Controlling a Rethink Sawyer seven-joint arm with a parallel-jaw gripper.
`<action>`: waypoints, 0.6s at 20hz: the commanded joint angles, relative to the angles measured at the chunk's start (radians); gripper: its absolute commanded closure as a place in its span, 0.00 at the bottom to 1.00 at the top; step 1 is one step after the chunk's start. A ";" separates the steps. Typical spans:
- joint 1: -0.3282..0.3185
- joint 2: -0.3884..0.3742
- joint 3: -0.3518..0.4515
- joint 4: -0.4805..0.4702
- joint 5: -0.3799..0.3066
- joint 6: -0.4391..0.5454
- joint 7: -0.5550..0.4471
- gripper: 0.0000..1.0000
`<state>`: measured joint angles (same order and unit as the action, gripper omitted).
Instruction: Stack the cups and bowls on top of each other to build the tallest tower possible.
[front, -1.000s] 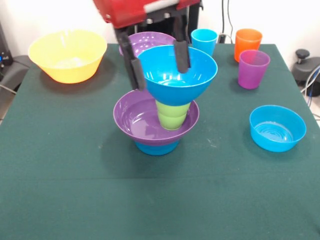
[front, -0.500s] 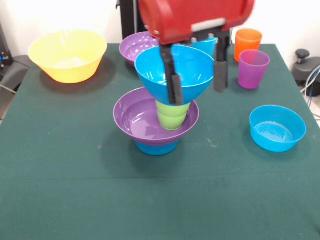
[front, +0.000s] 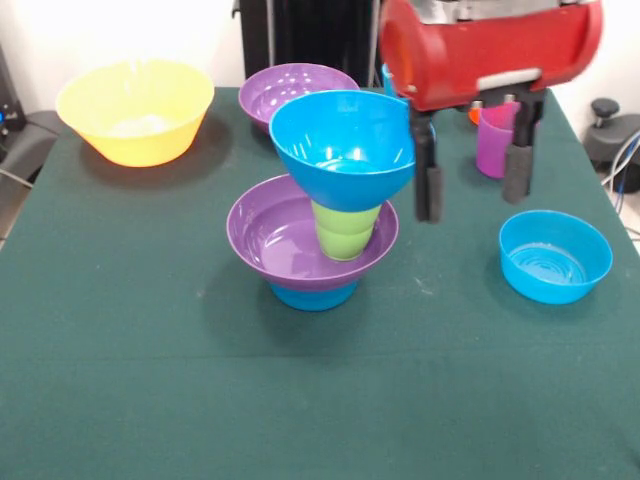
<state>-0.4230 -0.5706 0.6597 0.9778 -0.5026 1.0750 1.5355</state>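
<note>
The tower (front: 325, 215) stands mid-table: a small blue bowl (front: 313, 294) lowest, a wide purple bowl (front: 270, 240) on it, a lime green cup (front: 346, 230) in that, and a large blue bowl (front: 340, 145) resting on the cup, tilted a little. My gripper (front: 472, 185) hangs open and empty to the right of the tower, above the table. The second small blue bowl (front: 555, 257) lies right of it. The purple cup (front: 492, 142) shows behind the fingers. The orange and light blue cups are mostly hidden behind the arm.
A large yellow bowl (front: 135, 110) sits at the far left corner. A second wide purple bowl (front: 296, 88) stands behind the tower. The table's right edge runs close to the small blue bowl.
The gripper has moved right, away from the tower.
</note>
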 joint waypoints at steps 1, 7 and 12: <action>0.036 0.016 -0.070 0.117 -0.037 0.105 -0.089 0.00; 0.042 0.031 -0.037 0.074 -0.079 0.267 -0.348 0.00; 0.046 0.012 -0.026 0.075 -0.117 0.418 -0.489 0.00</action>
<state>-0.4021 -0.5710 0.6577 0.9868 -0.5149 1.2530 1.5059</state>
